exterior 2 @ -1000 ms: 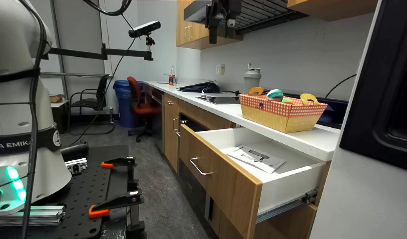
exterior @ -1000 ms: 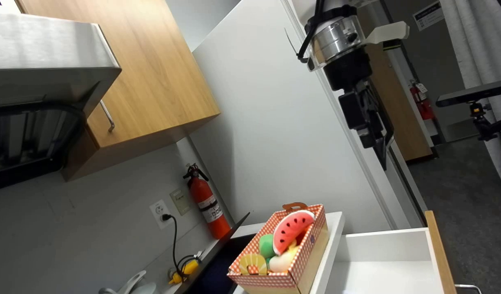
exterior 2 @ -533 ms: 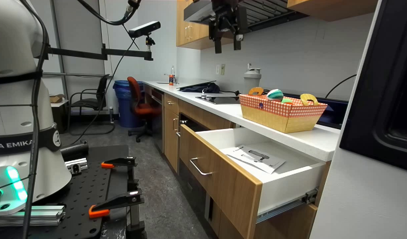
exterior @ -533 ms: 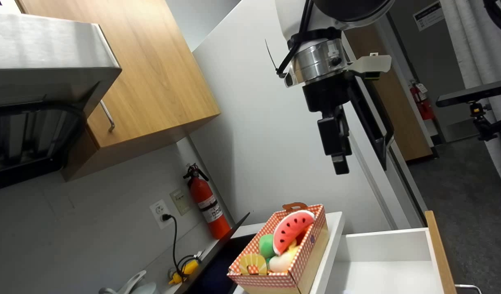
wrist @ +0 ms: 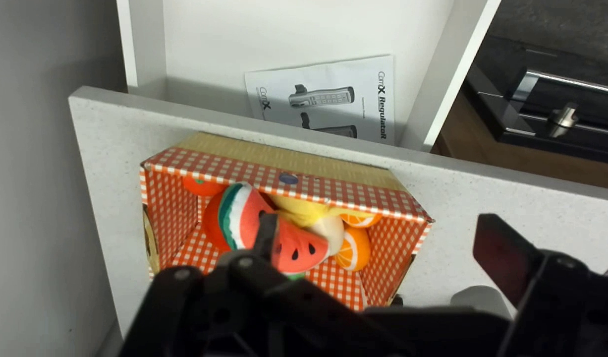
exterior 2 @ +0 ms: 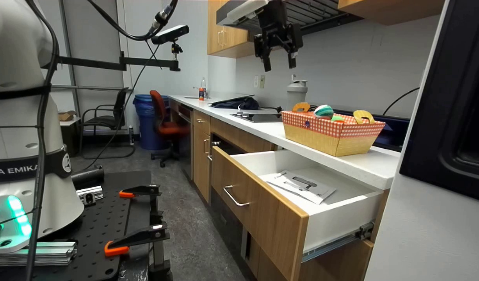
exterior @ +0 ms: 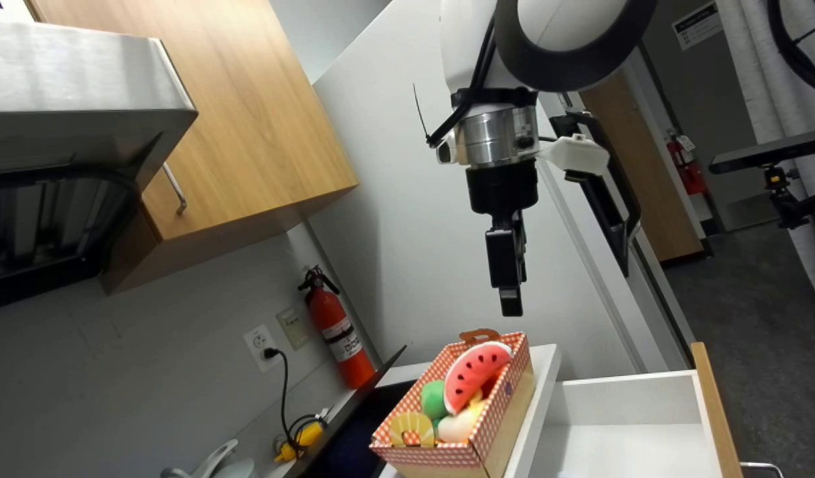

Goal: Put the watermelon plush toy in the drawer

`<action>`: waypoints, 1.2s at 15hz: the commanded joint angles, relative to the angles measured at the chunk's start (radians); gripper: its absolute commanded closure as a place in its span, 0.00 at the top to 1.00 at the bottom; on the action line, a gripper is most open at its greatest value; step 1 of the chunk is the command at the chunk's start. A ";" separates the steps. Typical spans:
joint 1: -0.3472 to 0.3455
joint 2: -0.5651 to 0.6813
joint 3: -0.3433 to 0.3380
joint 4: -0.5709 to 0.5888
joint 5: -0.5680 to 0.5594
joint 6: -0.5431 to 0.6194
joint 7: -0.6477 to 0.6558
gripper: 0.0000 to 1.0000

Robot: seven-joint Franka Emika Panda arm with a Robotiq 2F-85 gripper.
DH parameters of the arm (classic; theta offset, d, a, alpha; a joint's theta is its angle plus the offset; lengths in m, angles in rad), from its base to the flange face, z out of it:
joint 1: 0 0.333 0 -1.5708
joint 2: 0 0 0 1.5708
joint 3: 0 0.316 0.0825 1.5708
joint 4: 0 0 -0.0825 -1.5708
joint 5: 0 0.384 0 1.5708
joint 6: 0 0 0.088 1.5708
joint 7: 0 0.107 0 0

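Observation:
The watermelon plush toy (exterior: 475, 375) lies tilted on top of other toys in a red-checked box (exterior: 517, 415). In the wrist view the toy (wrist: 308, 243) shows its red face, dark seeds and green-white rind, partly hidden by a finger. In an exterior view what looks like its rind (exterior 2: 324, 111) shows above the box rim. The white drawer (exterior 2: 340, 222) stands pulled out in front of and below the counter; it also shows in the wrist view (wrist: 294, 29). My gripper (exterior 2: 280, 66) is open and empty, pointing down, above the box; its fingers are wide apart in the wrist view (wrist: 380, 235).
The box stands on the white counter (wrist: 507, 208) by its front edge. A printed leaflet (exterior 2: 301, 186) lies in the drawer. Orange, yellow and green toys share the box. A range hood (exterior: 82, 73), wall cabinet (exterior: 248, 119) and white side wall (exterior: 447, 199) are nearby.
The gripper has come down and moved over the box, turning to point more straight down. Its fingers are apart throughout the last half second. Toy, box and drawer have not moved.

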 commanded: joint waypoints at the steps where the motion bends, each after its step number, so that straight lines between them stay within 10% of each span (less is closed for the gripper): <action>1: -0.003 0.006 0.003 0.003 0.000 0.006 -0.003 1.00; 18: -0.034 0.215 0.001 0.073 -0.160 0.260 0.083 1.00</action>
